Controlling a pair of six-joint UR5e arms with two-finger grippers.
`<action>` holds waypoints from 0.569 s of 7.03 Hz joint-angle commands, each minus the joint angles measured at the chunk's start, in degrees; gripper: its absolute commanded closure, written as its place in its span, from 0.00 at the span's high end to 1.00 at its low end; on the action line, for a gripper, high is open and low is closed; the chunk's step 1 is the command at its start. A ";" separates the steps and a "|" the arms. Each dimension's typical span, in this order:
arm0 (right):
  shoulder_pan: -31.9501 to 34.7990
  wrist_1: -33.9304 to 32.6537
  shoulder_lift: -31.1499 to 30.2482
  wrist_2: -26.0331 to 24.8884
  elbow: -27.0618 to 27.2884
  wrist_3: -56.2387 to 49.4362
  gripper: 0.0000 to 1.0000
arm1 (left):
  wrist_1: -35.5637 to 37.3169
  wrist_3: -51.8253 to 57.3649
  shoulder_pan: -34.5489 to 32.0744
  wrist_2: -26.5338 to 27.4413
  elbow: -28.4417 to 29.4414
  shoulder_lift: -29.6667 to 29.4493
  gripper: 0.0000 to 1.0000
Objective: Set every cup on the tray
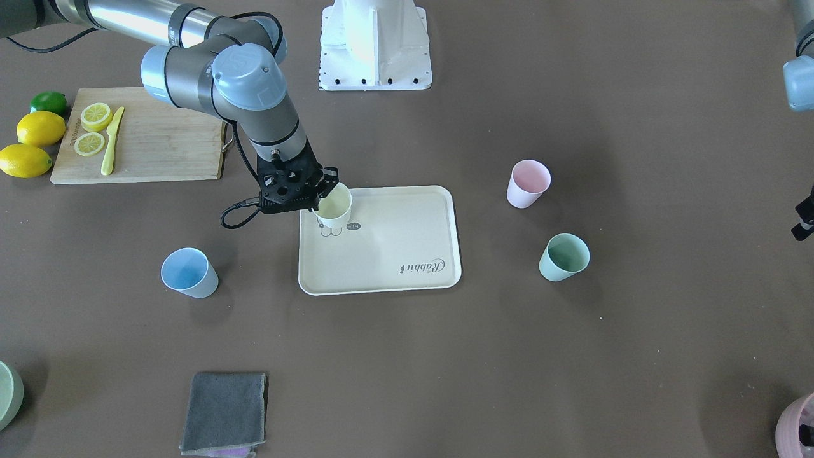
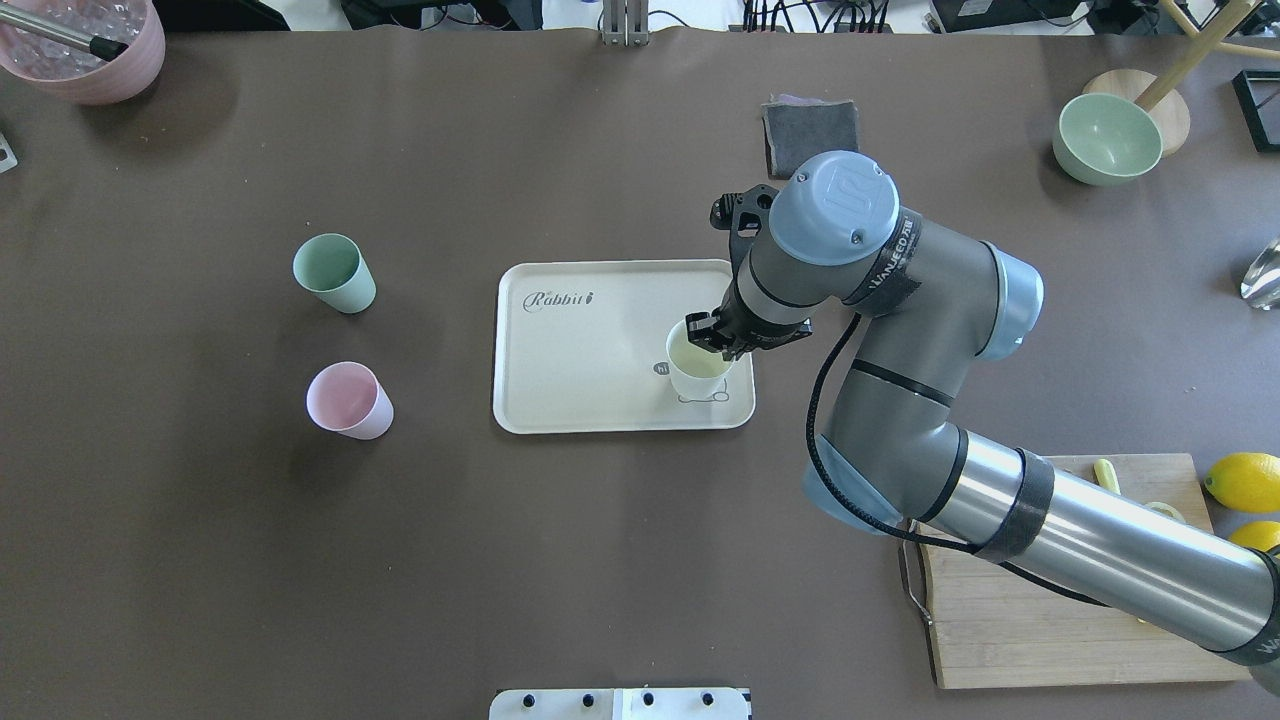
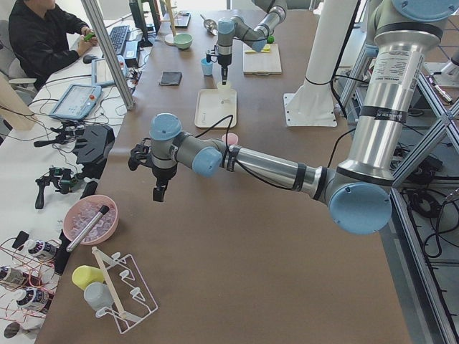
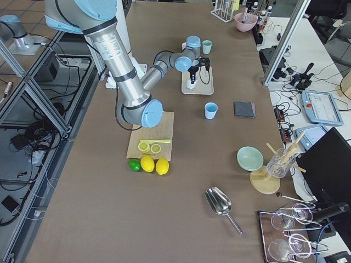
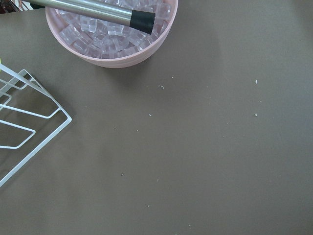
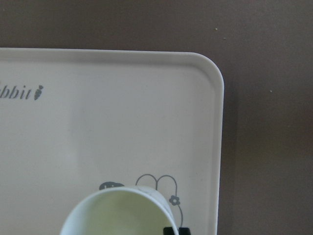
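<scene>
My right gripper (image 1: 330, 187) is shut on the rim of the pale yellow cup (image 1: 334, 210), upright over the cream tray's (image 1: 407, 242) corner by the cartoon drawing; I cannot tell whether its base touches. The right wrist view shows the cup's rim (image 6: 117, 211) and the tray (image 6: 122, 112). The pink cup (image 1: 528, 183) and the mint green cup (image 1: 564, 257) stand on the table on my left of the tray. The light blue cup (image 1: 188, 272) stands on my right of it. My left gripper (image 3: 158, 192) hangs far off near the table's left end; it is open.
A wooden cutting board (image 1: 159, 146) with lemon slices and a yellow knife lies at my right, lemons and a lime beside it. A grey cloth (image 1: 224, 412) lies across the table. A pink bowl of ice (image 5: 112, 34) and a wire rack (image 5: 29, 117) lie off to the side of the left wrist.
</scene>
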 commanded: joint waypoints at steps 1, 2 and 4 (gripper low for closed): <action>-0.20 0.05 0.19 -0.11 -0.24 0.27 0.10 | 0.00 -0.09 0.06 0.00 -0.02 -0.06 0.98; -0.20 0.05 0.01 -0.19 -0.15 0.36 0.99 | 0.00 -1.13 0.06 0.00 -0.02 -0.50 0.98; -0.11 0.05 0.10 -0.28 0.11 0.45 1.00 | -0.52 -11.12 3.19 0.00 -1.68 -2.60 0.98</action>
